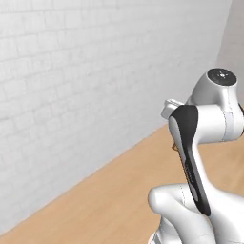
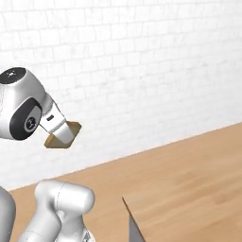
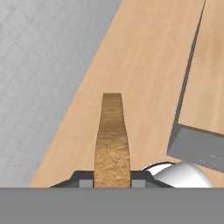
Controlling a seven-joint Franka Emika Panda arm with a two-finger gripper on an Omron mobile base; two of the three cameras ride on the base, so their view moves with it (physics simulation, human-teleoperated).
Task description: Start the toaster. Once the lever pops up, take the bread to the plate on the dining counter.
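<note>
A light wooden floor (image 2: 189,156) runs up to the foot of a white brick wall (image 2: 142,71). A pale wooden counter (image 2: 198,212) with a grey side panel stands on the floor, its near corner pointing toward the wall. The stretch of countertop in sight is plain wood grain.

The small square slice of tan toast (image 2: 63,134) sits left of centre in the right base view, between the two-finger gripper (image 3: 112,178) jaws; the light wooden countertop (image 2: 189,208) fills the lower right, white brick wall (image 2: 142,71) behind
</note>
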